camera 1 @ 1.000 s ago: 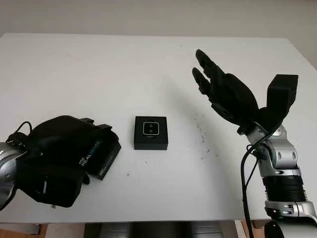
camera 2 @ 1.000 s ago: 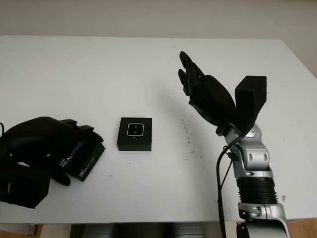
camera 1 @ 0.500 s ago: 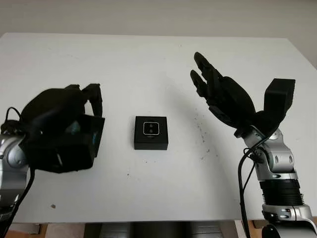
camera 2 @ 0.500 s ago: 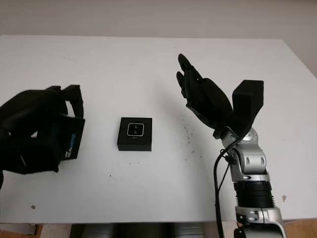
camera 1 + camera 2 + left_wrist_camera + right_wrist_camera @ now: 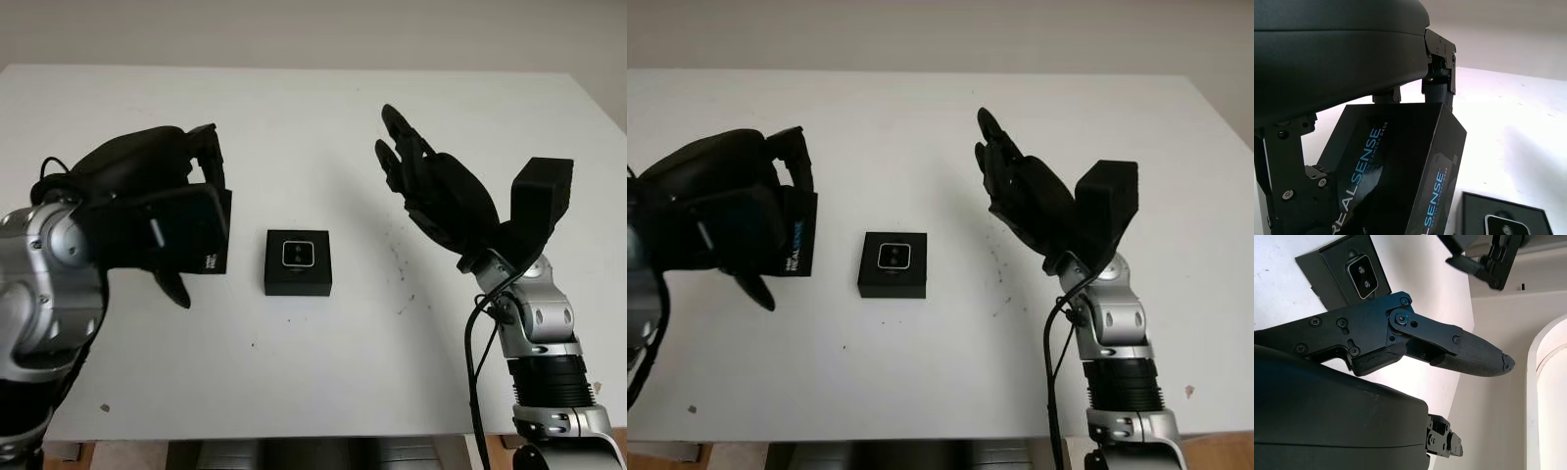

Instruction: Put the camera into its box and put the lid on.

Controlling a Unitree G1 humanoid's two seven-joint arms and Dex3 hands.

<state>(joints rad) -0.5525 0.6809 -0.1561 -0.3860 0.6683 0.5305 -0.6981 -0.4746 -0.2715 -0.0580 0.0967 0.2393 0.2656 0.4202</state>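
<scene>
White table (image 5: 294,117): camera (image 5: 298,254) inside box (image 5: 298,276); left hand (image 5: 147,211) grips lid (image 5: 196,230); right hand (image 5: 436,191) open.

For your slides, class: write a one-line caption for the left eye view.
Left hand lifts the lid beside the box holding the camera; right hand open.

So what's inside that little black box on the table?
The small black square box on the white table holds the silvery camera, two lenses facing up. Whatever lies beneath the camera is covered.
</scene>
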